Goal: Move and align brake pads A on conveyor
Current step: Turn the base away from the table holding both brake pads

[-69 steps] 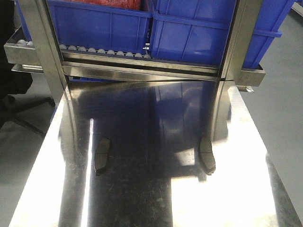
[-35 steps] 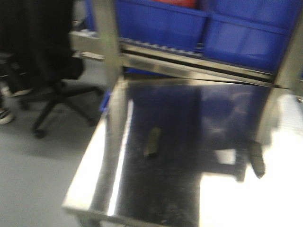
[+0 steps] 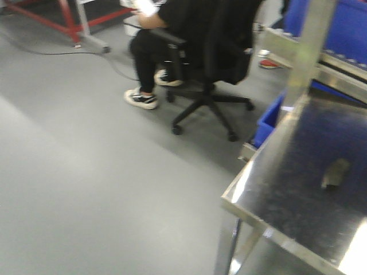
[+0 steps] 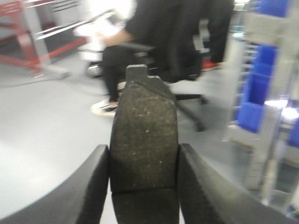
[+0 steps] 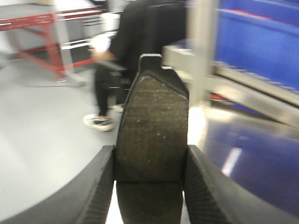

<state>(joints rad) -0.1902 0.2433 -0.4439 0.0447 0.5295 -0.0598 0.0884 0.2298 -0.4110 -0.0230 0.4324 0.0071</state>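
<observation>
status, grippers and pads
left gripper shut on brake pad; right gripper shut on second pad; third pad on steel table; seated person ahead

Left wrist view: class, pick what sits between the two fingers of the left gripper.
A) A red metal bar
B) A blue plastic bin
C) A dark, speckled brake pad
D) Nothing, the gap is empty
C: a dark, speckled brake pad fills the gap, with both fingers of the left gripper pressed against its sides.
</observation>
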